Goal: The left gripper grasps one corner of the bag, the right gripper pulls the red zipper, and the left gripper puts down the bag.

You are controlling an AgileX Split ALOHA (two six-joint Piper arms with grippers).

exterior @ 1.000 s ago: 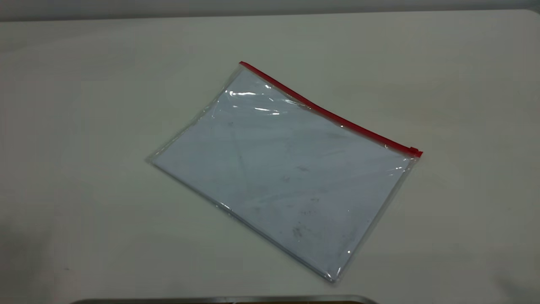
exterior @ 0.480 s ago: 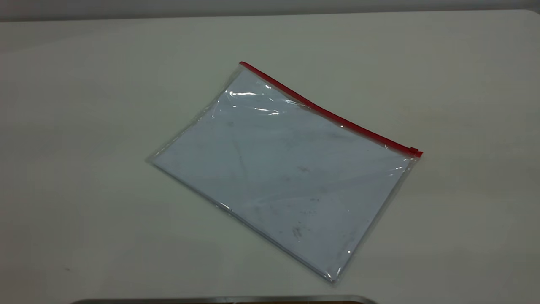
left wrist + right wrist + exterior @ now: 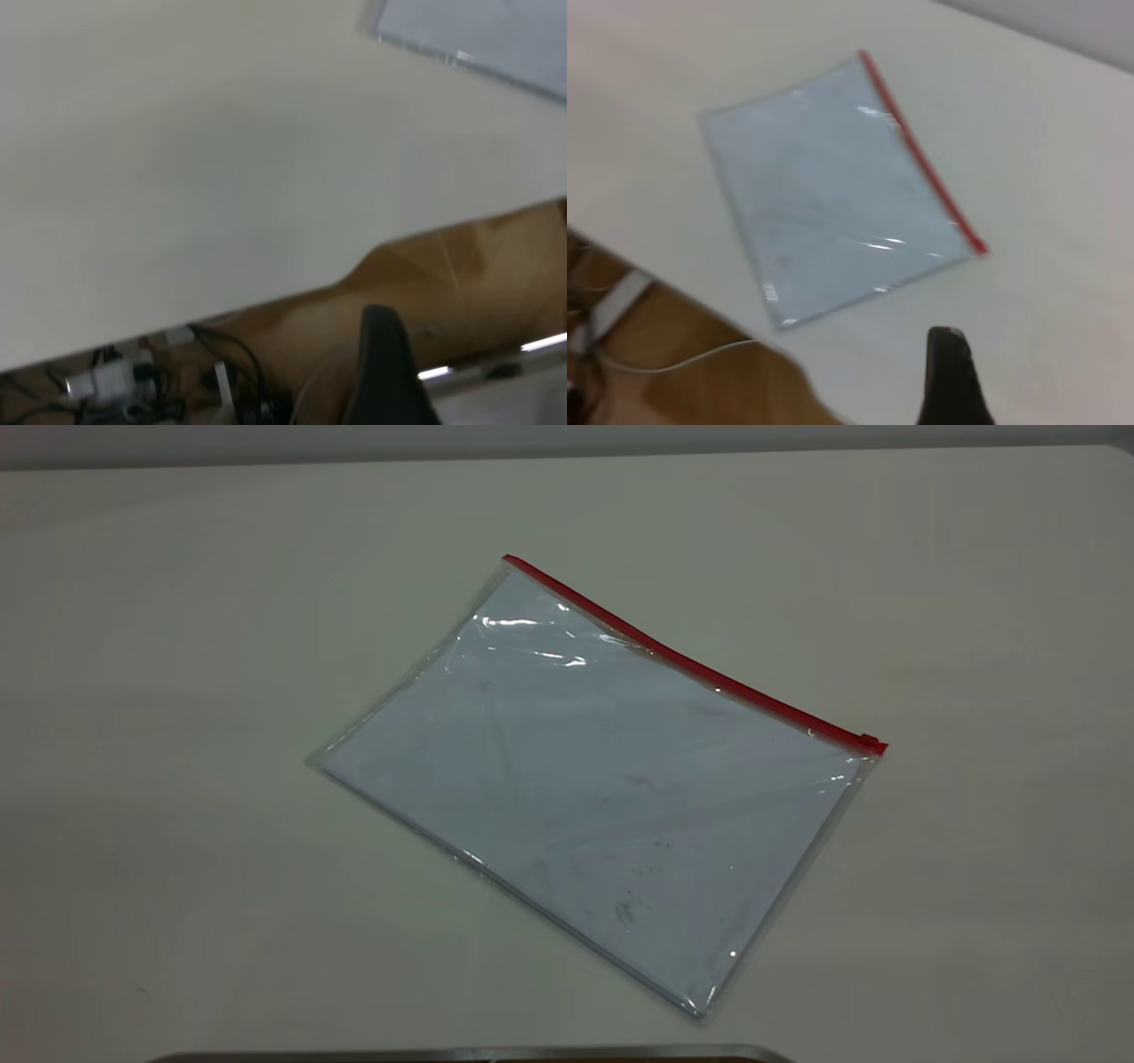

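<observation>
From the exterior view you had the bag point(image 3: 602, 797) lying flat on the pale table point(image 3: 177, 691), turned at an angle, with nothing touching it. The red zipper point(image 3: 691, 666) ran along its far long edge, and the small slider tab point(image 3: 872, 744) sat at that strip's right-hand end. A dark metal-edged strip point(image 3: 469, 1056) showed at the bottom border of that view. Neither pincer appeared there, so from that camera you could not place the bag against either of them.

In the left wrist view only one dark fingertip point(image 3: 383, 354) of the left gripper point(image 3: 390, 381) showed, out past the table's edge point(image 3: 292, 288) and above the wood-coloured floor point(image 3: 461, 283). One corner of the bag point(image 3: 478, 35) lay well apart from that tip, far across the tabletop. You could not tell whether this pincer was released or clenched; it held nothing that showed. Cables and a white connector point(image 3: 111, 381) sat under the table edge.

In the right wrist view one dark fingertip point(image 3: 950, 363) of the right gripper point(image 3: 952, 381) hung over the table, apart from the bag point(image 3: 824, 186) ahead of it. The zipper point(image 3: 921, 155) was the bag's edge on the side nearer this tip, its one end point(image 3: 976, 246) nearest of all. You could not tell this pincer's state either; it gripped nothing visible. A white cable point(image 3: 691, 359) lay on the floor beyond the table edge.
</observation>
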